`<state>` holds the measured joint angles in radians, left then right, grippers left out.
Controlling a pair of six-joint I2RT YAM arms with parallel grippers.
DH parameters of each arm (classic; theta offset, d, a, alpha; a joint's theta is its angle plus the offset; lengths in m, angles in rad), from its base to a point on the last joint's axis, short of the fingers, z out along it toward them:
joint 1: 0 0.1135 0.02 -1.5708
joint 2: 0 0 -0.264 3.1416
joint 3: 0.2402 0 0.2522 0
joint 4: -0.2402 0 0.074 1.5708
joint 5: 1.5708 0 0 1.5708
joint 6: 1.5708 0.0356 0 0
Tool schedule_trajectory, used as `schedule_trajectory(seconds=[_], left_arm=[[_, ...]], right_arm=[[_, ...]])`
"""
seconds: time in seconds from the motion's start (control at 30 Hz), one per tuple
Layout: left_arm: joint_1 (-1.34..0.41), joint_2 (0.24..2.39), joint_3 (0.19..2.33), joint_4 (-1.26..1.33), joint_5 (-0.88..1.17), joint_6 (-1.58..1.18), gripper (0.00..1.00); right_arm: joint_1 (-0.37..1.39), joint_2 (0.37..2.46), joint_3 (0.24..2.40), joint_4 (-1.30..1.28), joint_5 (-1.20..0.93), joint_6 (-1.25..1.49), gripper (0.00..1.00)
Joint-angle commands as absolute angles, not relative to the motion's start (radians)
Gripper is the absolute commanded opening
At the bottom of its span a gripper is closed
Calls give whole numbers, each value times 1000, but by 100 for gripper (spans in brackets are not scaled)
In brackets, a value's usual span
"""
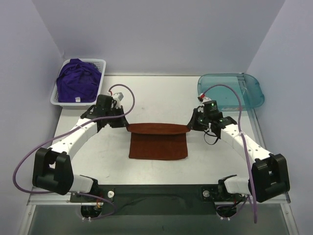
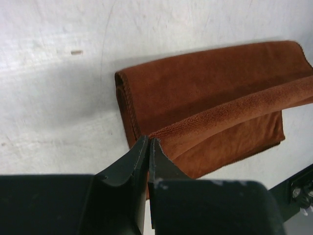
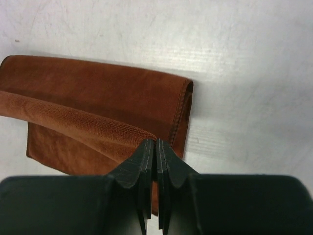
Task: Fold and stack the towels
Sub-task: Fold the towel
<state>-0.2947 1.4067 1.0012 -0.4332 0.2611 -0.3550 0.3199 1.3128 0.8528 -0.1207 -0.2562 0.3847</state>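
Observation:
A rust-orange towel [image 1: 158, 146] lies folded in the middle of the table, its far edge lifted into a raised fold. My left gripper [image 1: 126, 125] is shut on the left end of that fold, and the cloth runs from its tips [image 2: 148, 142] across the towel [image 2: 210, 93]. At the right end, my right gripper [image 1: 190, 126] pinches the same fold; its jaws [image 3: 155, 143] are closed over the towel [image 3: 98, 98]. Purple towels [image 1: 77, 81] lie crumpled in the basket at the far left.
The white slotted basket [image 1: 100, 62] stands at the table's far left corner. A translucent teal tray [image 1: 249, 90] sits at the far right. Grey walls close in the back and both sides. Purple cables loop off both arms.

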Motion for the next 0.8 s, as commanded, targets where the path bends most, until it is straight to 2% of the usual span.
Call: schedule_trajectory(seconds=[0.0,0.3,0.6,0.77], left_arm=[[-290,1330,925,-437,320,-356,4],[-291,1216,715,-445,362,-405,4],[-298,1388,690,-460,405,-402,8],[-305,1368,687,-465,393,-397,9]], right_arm=[[316,1238,779,-133,-278,437,0],[318,1166,612,-150,-354,515,0],[319,1278,575,-140,-333,502,0],[325,1289,571,-140,-337,494,0]])
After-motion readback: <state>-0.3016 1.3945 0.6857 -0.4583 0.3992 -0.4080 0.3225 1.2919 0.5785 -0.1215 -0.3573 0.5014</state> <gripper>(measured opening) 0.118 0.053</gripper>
